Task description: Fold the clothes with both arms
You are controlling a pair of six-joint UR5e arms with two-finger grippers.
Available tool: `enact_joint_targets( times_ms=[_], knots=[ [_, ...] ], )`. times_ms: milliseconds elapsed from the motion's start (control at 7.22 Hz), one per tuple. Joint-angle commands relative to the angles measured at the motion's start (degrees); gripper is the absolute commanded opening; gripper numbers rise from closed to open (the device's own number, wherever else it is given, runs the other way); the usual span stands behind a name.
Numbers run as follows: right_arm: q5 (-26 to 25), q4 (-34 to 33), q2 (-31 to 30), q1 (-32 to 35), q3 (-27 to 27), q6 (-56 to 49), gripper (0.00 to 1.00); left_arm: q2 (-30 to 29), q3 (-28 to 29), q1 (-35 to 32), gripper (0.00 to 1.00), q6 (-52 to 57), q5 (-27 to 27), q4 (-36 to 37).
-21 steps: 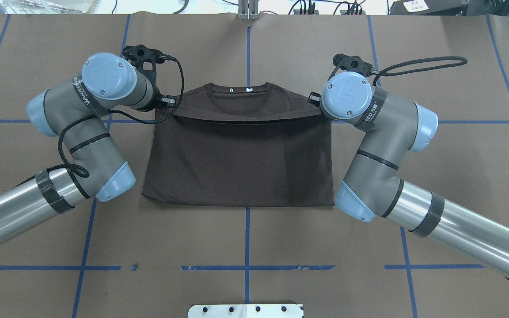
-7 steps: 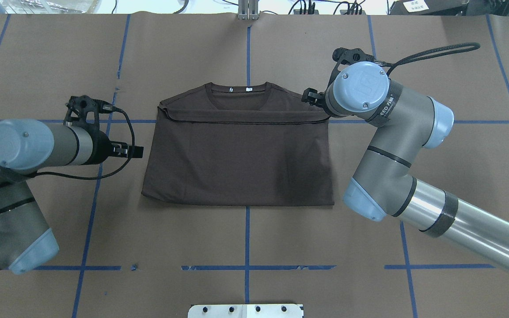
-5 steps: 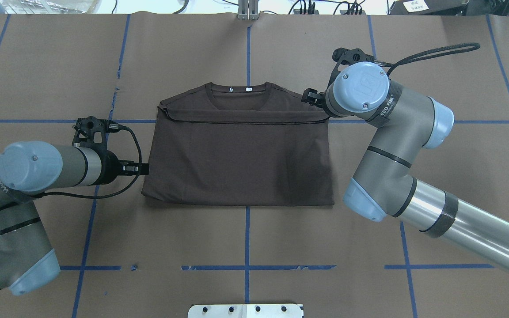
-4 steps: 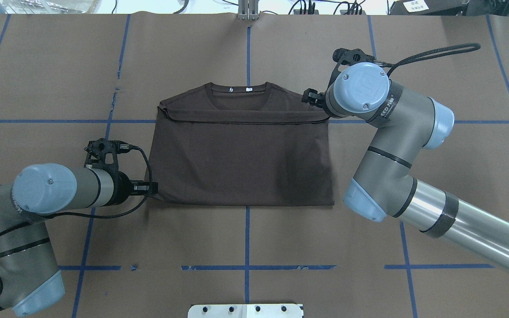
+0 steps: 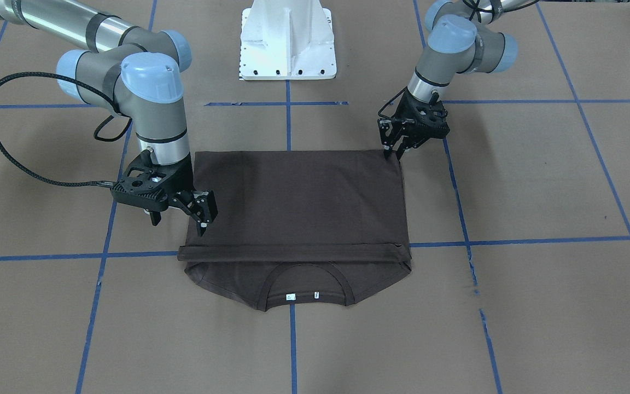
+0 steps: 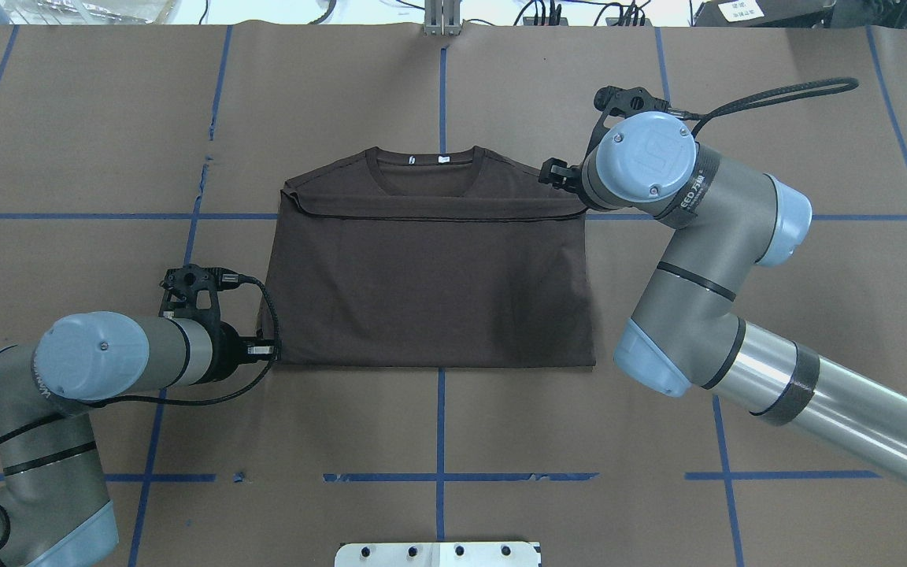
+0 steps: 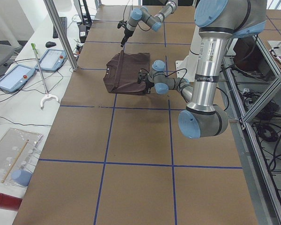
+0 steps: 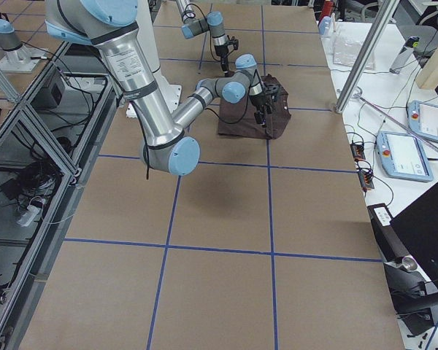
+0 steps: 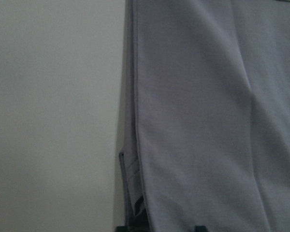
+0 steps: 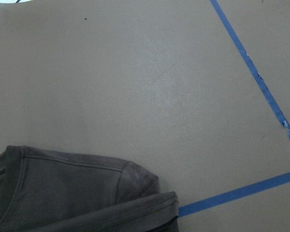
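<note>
Surface: we see brown paper (image 6: pixel 816 315) covering it, marked off by blue tape lines (image 6: pixel 439 409) in a grid.
Pedestal: a white bolted base (image 5: pixel 287 38) stands on the surface at its robot-side edge, on the middle tape line.
Side table: we count two pale-framed tablets (image 7: pixel 11 77) beside the surface, with a white hooked stick (image 7: pixel 40 70) with a green grip lying between them.
Post: an aluminium post (image 7: pixel 61 33) rises just beside those tablets.
Near corner: a clear plastic bag (image 7: pixel 14 157) and, nearer still, a red cylinder (image 7: pixel 2 200).
Other end: we see the same two tablets (image 8: pixel 403 155) from there.
Frame: aluminium struts (image 8: pixel 29 124) with loose cables below.
</note>
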Motion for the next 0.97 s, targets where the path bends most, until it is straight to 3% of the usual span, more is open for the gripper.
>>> enact_joint_targets(
  times_ms=[0, 277, 415, 554, 831],
  knots=[
    [0.00, -0.02, -0.12, 0.00, 0.04, 0.10, 1.00, 0.06, -0.05, 0.03, 0.00, 0.44, 0.21, 0.10],
    [-0.09, 0.06, -0.12, -0.09, -0.05, 0.19, 1.00, 1.28, 0.39, -0.58, 0.00, 5.24, 0.03, 0.01],
    [-0.09, -0.02, -0.12, -0.09, -0.14, 0.01, 1.00, 1.03, 1.78, -4.58, 0.00, 12.50, 0.03, 0.36],
    [-0.09, 0.06, -0.12, -0.09, -0.05, 0.10, 1.00, 0.24, 5.97, -10.45, 0.00, 19.80, -0.14, -0.16],
    [-0.09, -0.02, -0.04, -0.18, -0.05, 0.19, 1.00, -11.82, 19.82, -20.23, 0.00, 27.49, -0.23, -0.17]
  ],
)
